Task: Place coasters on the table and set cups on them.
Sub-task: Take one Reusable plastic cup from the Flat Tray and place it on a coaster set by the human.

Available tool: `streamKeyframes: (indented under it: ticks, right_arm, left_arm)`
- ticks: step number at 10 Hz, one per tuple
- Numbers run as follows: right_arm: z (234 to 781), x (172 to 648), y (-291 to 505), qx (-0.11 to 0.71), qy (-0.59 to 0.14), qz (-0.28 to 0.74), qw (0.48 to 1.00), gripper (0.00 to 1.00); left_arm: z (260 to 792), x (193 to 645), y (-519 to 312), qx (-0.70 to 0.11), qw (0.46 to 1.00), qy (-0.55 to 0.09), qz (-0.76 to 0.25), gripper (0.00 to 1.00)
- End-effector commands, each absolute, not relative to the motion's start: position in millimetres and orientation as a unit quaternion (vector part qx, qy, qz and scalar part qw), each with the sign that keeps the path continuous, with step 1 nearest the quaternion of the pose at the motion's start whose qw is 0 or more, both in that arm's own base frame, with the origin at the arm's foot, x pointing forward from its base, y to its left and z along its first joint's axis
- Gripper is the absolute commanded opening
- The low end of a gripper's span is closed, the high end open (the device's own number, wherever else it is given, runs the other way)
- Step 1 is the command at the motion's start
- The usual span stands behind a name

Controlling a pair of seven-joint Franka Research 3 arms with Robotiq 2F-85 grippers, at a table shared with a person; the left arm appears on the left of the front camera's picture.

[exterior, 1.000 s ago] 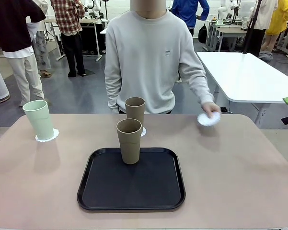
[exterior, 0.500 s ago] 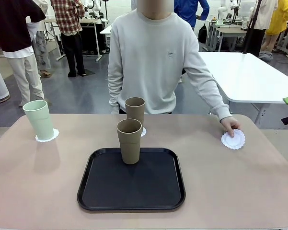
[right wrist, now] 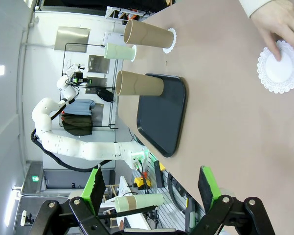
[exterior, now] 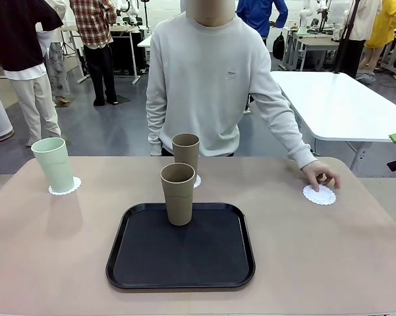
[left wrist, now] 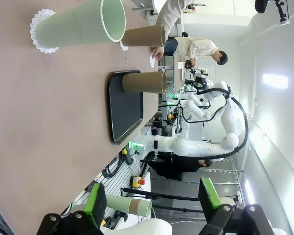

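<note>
Since the earlier frames, the person's hand (exterior: 321,175) has set the third coaster (exterior: 319,194) flat on the table (exterior: 329,250), far right, fingertips touching its far edge. Left gripper (left wrist: 151,198) and right gripper (right wrist: 151,188): jaws spread, holding nothing. The mint cup (exterior: 53,164) and one brown cup (exterior: 185,155) each stand on coasters. The second brown cup (exterior: 178,194) stands on the black tray (exterior: 180,263).

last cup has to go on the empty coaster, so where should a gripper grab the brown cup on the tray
Probably its mid wall, jaws across the body, coming in level from the robot's right. The brown cup stands upright on the tray, handleless and tapering downward, so a side pinch suits. The second brown cup crowds its far side.
</note>
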State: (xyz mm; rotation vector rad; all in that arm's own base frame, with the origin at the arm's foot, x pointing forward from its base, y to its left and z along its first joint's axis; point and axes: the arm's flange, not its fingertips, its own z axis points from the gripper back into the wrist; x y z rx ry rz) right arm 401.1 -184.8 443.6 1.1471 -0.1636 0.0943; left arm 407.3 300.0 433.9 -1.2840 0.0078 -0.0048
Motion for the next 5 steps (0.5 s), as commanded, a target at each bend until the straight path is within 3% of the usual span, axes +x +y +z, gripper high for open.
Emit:
streamKeyframes:
  ticks: [1,5]
  right_arm:
    - [443.4,402.1,-183.7,0.543,-0.083,0.046,0.835,1.00]
    - [443.4,402.1,-183.7,0.543,-0.083,0.046,0.835,1.00]
  left_arm:
    - [436.0,406.6,299.0,-0.600,0.800,0.008,0.000,1.00]
    - [436.0,406.6,299.0,-0.600,0.800,0.008,0.000,1.00]
